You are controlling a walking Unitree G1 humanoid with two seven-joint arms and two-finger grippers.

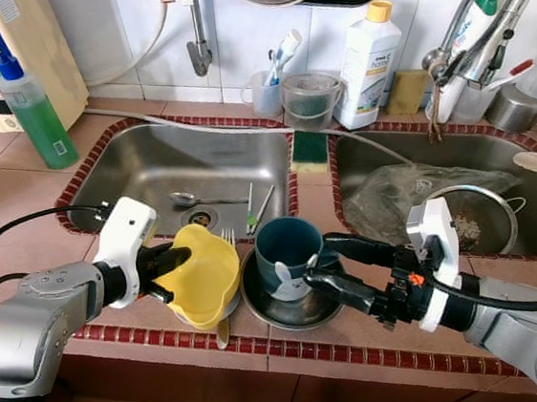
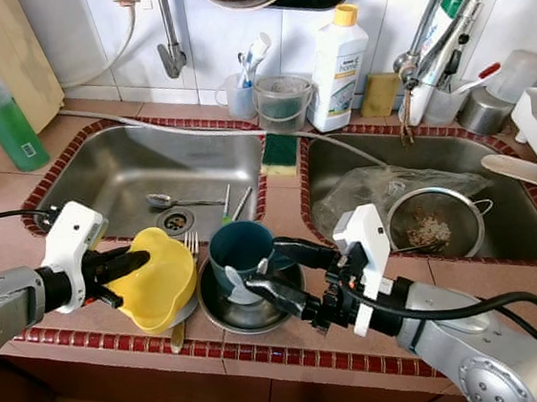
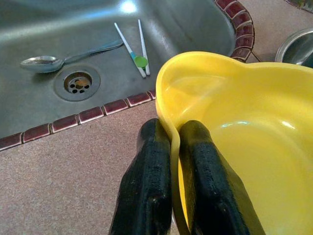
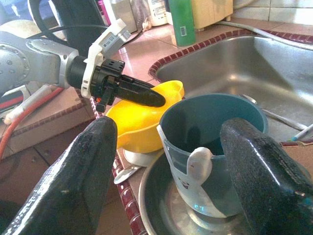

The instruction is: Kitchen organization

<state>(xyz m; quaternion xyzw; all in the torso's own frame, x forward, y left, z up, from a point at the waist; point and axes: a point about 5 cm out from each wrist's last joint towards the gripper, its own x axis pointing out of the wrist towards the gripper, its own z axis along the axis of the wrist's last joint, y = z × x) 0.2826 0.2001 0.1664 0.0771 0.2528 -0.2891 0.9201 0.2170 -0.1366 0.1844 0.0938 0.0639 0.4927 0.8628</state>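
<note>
Teal mug (image 1: 288,252) inside steel bowl (image 1: 271,314)

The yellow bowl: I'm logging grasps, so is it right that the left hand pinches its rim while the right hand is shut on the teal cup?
Not quite. The left hand does pinch the yellow bowl by its rim. But the right hand is open: in the right wrist view its fingers stand on either side of the teal cup, apart from it.

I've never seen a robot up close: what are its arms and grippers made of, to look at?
Both arms are rounded silver metal. Each ends in a white block and a black wrist, trailing black cables. The left gripper and right gripper each have two long black textured fingers. A small orange part marks the right wrist.
</note>
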